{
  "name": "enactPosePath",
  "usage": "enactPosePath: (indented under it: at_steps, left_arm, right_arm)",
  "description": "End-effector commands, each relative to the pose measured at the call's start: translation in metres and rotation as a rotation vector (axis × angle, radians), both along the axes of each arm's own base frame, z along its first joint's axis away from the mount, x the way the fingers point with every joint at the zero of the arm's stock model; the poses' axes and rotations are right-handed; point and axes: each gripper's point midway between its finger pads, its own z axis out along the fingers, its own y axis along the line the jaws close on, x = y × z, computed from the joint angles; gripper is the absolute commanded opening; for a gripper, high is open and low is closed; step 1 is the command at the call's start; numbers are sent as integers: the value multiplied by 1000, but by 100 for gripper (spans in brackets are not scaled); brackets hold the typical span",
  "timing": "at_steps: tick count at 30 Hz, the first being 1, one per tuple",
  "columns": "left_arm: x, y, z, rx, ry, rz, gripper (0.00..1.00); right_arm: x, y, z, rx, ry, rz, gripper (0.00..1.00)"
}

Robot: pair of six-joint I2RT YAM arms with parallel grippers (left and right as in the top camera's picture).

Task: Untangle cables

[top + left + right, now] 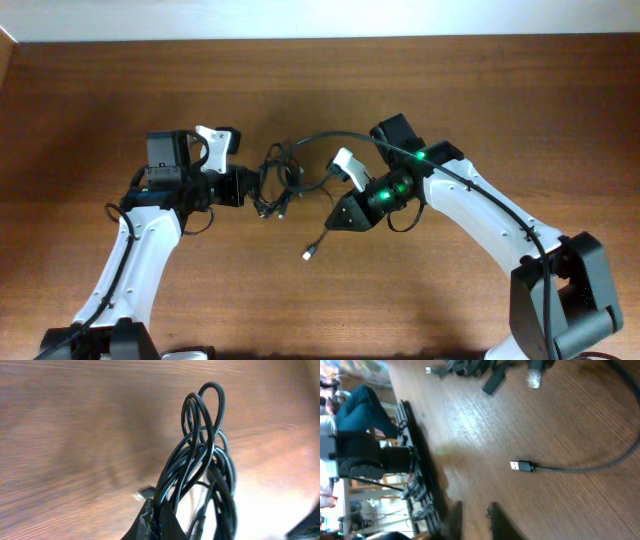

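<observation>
Cables [272, 185], one bundle in left tool [248, 187], one loose plug [309, 254]

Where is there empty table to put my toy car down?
The wide strip of table beyond both arms is bare, and so is the front middle, below the loose plug. It is crowded in the centre, where the cables bunch between the left gripper and right gripper.
</observation>
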Motion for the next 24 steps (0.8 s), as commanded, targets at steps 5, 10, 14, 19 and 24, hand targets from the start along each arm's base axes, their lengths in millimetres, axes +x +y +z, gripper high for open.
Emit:
enactPosePath:
  at_steps: [5,10,14,19,24]
  left_arm:
    - [-20,-25,17,-130,-12,-139,0]
    - [-37,-53,51,-371,-35,-278,0]
    - [-43,-59,61,-436,-41,-315,0]
    - [-44,-61,66,-458,-54,-332,0]
    - [-19,-12,4,-95,91,-11,0]
  right_arm:
    - [24,19,26,99,4,-119,50]
    - [37,36,23,54,-39,-202,52]
    - [54,30,-3,-157,-76,-412,44]
    - [54,23,-10,-207,-33,-490,4]
    - [12,54,47,138,-87,-83,4]
